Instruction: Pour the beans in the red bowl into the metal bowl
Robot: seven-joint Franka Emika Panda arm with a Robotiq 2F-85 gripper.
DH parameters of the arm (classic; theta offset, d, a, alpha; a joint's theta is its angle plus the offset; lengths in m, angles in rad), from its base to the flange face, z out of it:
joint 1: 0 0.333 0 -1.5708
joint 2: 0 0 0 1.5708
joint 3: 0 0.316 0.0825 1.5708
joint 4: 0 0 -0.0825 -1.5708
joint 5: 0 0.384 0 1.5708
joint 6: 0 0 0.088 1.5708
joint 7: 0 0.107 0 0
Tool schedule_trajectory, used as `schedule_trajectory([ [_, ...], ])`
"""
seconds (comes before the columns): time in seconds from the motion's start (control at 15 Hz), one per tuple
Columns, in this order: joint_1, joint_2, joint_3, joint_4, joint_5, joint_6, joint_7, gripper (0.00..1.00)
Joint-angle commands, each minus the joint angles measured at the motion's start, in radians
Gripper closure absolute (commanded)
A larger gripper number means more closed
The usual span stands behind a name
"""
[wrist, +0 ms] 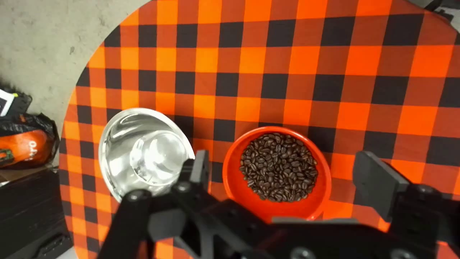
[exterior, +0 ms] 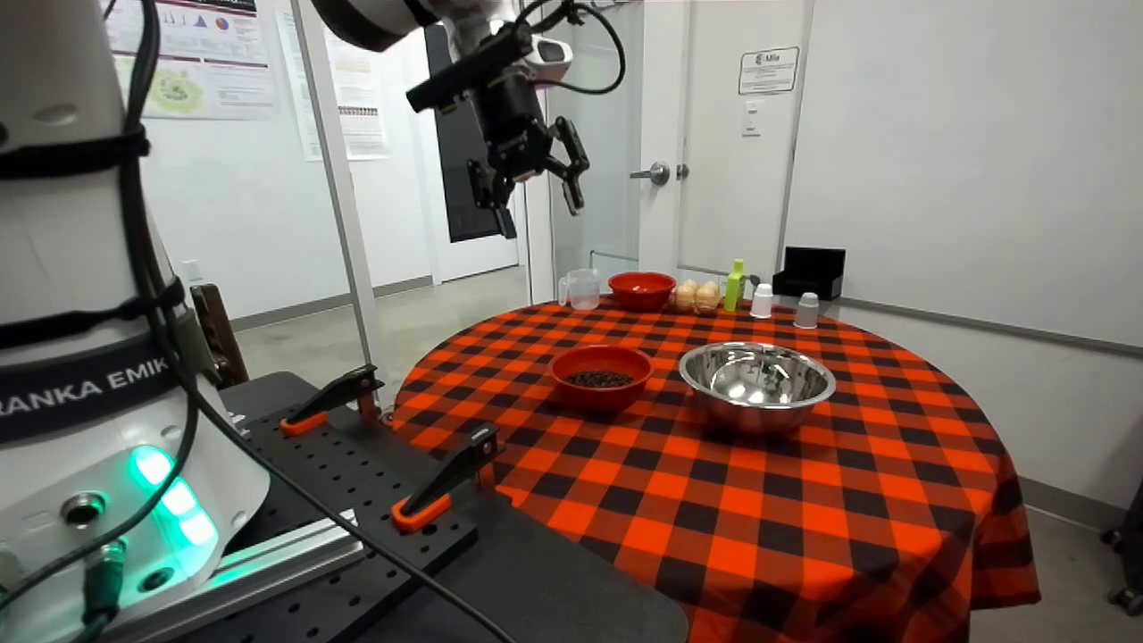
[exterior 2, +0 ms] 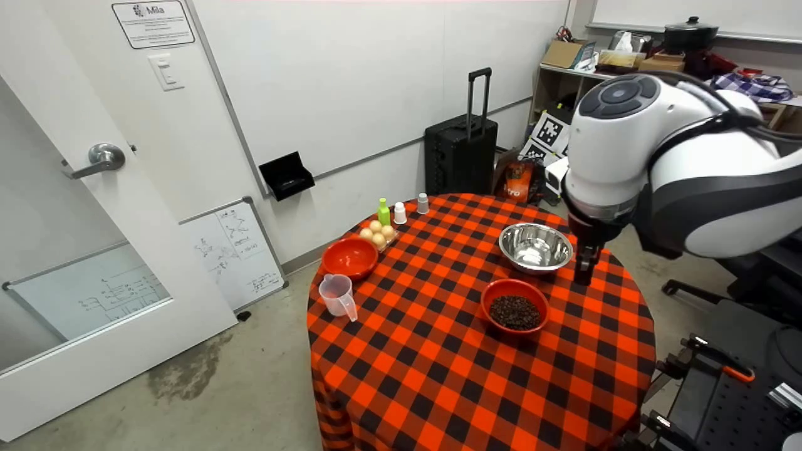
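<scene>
The red bowl [exterior: 594, 405] stands upright on the checked tablecloth; it also shows in an exterior view [exterior 2: 486, 302] and the wrist view [wrist: 267, 205]. Dark brown beans [wrist: 278, 167] lie in it, also visible in both exterior views [exterior: 599, 379] [exterior 2: 515, 312]. The shiny metal bowl [exterior: 757, 413] stands beside it, apart from it, also seen in an exterior view [exterior 2: 536, 267] and the wrist view [wrist: 120, 154]. Its inside looks empty. My gripper [exterior: 540, 212] is open and empty, well above the table. In the wrist view the fingers [wrist: 284, 169] appear on either side of the red bowl, partly covering both bowls.
A brighter orange-red bowl [exterior: 642, 291], a clear measuring cup [exterior: 584, 290], eggs [exterior: 696, 296], a green bottle [exterior: 734, 286] and two small shakers [exterior 2: 400, 213] stand along the table's far side. Black clamps [exterior: 446, 482] sit on the robot's mounting bench.
</scene>
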Motion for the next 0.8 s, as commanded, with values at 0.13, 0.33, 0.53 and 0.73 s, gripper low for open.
schedule_trajectory([
  [0.13, 0.031, 0.331, -0.057, 0.203, 0.003, 0.055, 0.189, 0.00],
  [0.33, 0.096, 0.433, -0.088, 0.234, -0.081, 0.167, 0.187, 0.00],
  [0.53, 0.181, 0.520, -0.131, 0.245, -0.195, 0.242, 0.195, 0.00],
  [0.73, 0.257, 0.601, -0.175, 0.273, -0.274, 0.252, 0.281, 0.00],
])
